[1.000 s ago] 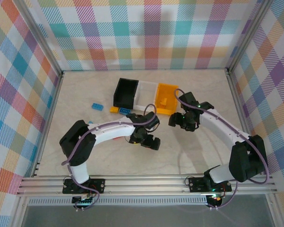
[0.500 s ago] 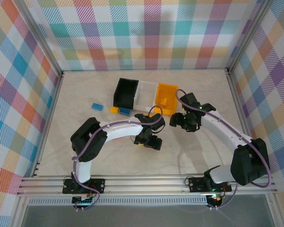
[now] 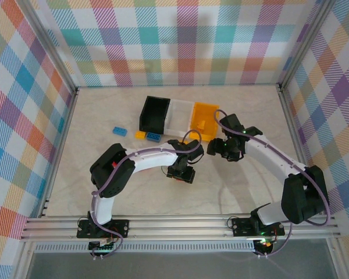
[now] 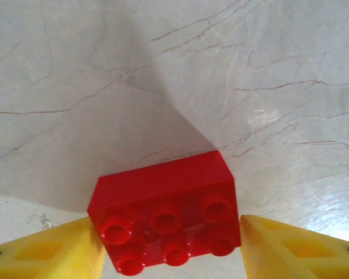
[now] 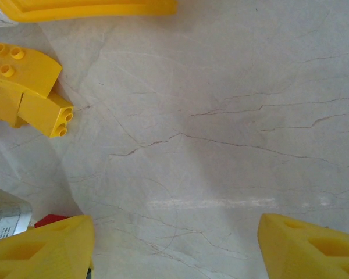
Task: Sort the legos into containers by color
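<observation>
A red lego (image 4: pixel 166 212) lies studs-up on the marble table between my left gripper's (image 4: pixel 168 232) yellow fingers, which press against both of its ends. From above, the left gripper (image 3: pixel 181 174) hangs low over mid-table. The right gripper (image 3: pixel 217 149) is open in front of the yellow-orange bin (image 3: pixel 205 110), and its wrist view shows bare table between its fingers (image 5: pixel 43 244). A yellow lego cluster (image 5: pixel 23 87) sits to the upper left there. The black bin (image 3: pixel 154 113) and white bin (image 3: pixel 181 115) stand left of the yellow-orange one.
One blue lego lies left of the bins; another blue one and a yellow one (image 3: pixel 140 135) lie in front of the black bin. The yellow-orange bin's rim (image 5: pixel 87 7) runs along the top of the right wrist view. Plaid walls enclose the table.
The left arm's elbow has swung to the right while its gripper stayed over nearly the same spot. The right gripper has barely shifted.
</observation>
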